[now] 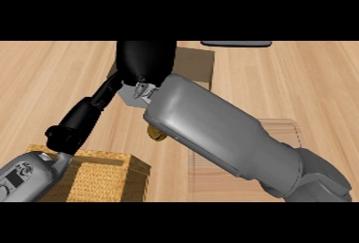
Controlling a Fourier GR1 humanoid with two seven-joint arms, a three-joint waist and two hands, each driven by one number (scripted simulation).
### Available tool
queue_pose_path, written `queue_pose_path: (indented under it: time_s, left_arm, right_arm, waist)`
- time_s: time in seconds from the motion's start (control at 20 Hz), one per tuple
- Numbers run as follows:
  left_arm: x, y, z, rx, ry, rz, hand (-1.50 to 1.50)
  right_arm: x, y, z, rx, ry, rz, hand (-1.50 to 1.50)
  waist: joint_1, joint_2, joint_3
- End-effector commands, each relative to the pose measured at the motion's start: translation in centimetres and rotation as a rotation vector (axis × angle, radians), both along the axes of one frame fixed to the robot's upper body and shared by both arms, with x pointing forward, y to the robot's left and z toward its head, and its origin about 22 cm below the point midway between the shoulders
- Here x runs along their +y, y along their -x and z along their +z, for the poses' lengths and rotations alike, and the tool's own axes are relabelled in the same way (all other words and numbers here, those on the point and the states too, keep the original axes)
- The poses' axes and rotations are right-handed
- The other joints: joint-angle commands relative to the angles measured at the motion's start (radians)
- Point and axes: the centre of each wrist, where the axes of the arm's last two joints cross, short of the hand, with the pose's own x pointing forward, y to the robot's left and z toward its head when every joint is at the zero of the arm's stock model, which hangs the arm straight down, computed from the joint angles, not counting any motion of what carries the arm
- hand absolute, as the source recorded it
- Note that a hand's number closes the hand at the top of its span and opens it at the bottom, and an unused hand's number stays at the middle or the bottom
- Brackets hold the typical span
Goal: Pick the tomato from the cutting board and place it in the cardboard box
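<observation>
A woven wicker basket (105, 175) sits on the light wooden worktop (301, 80). Far beyond the basket, at the worktop's back edge, lies a dark flat object (236, 43), only partly in view. Near the basket a small yellowish thing (157, 135) shows, too hidden to name.

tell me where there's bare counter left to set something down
Bare counter runs right of the cardboard box, and more lies at far left above the wicker basket. The middle is crowded: the right forearm crosses it, its hand over the box.
</observation>
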Motion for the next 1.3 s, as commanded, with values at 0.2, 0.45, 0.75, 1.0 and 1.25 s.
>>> queue_pose_path:
  time_s: [0.2, 0.45, 0.75, 1.0, 1.25]
  left_arm:
    - [-2.0, 0.9, -2.8, 0.069, 0.040, -0.005, 0.00]
    - [-2.4, 0.6, -1.9, 0.066, 0.051, -0.044, 0.00]
    - [-3.1, 0.5, -3.4, 0.073, 0.052, -0.029, 0.00]
    - [-1.2, 0.1, -2.3, 0.078, 0.050, 0.003, 0.00]
    - [-1.7, 0.8, -2.3, 0.074, 0.060, 0.000, 0.00]
  right_arm:
    - [-2.2, -4.0, -4.9, 0.113, -0.062, -0.144, 1.50]
    - [-4.5, -4.3, -8.4, 0.222, -0.312, -0.196, -1.50]
    - [-5.1, -4.8, -9.8, 0.177, -0.403, -0.124, -1.50]
    - [-5.2, -4.8, -6.9, -0.069, -0.677, -0.063, -1.50]
    - [-6.9, -4.3, -8.3, -0.209, -0.893, -0.077, -1.50]
  waist:
    - [0.010, 0.016, -0.021]
    - [0.024, 0.021, -0.020]
    - [0.020, 0.023, -0.020]
    - [-0.011, 0.011, -0.019]
    - [-0.017, 0.008, -0.018]
